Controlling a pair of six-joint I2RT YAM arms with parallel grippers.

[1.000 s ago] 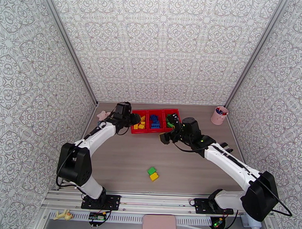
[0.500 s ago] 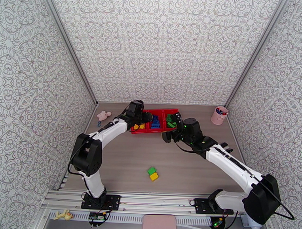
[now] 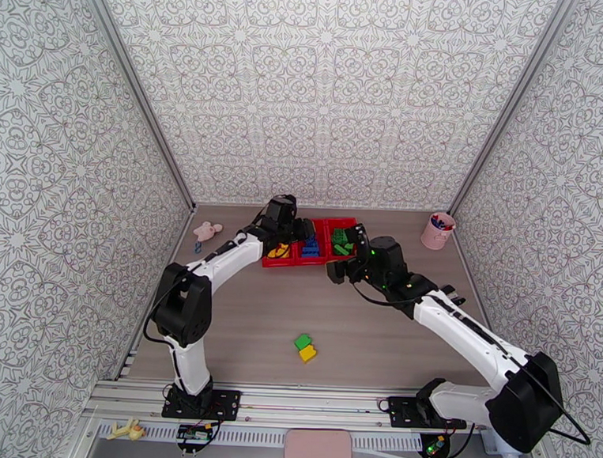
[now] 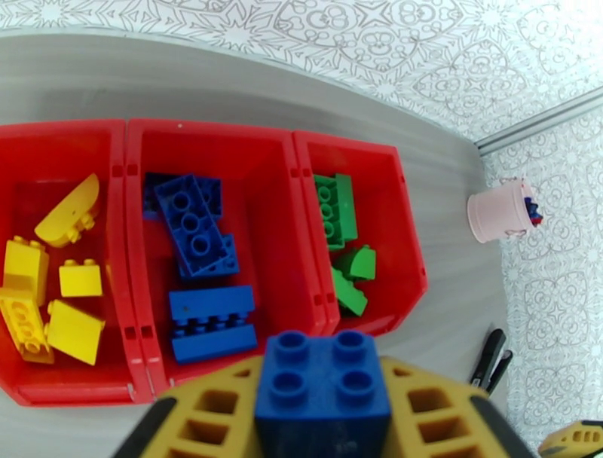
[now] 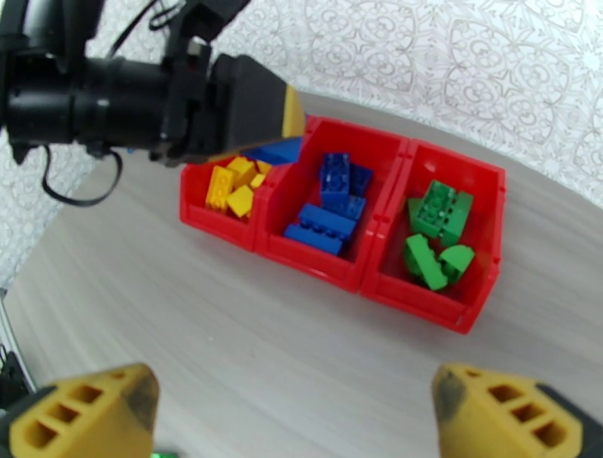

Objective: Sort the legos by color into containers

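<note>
Legos (image 4: 200,233) are sorted in a red three-compartment tray (image 4: 226,139): yellow pieces (image 4: 71,331) at nine o'clock, blue in the middle, green pieces (image 4: 335,207) at three o'clock. A four-studded blue brick (image 4: 322,380) is pinched by the left gripper (image 4: 322,429) above the tray. The right gripper (image 5: 294,410) is spread wide. A green brick (image 3: 302,341) and a yellow brick (image 3: 307,353) are seen touching on the table (image 3: 243,319), at six o'clock from the tray.

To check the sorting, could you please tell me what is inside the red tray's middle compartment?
Only blue bricks, loosely piled in the red tray; the floor beneath them is partly visible.
</note>
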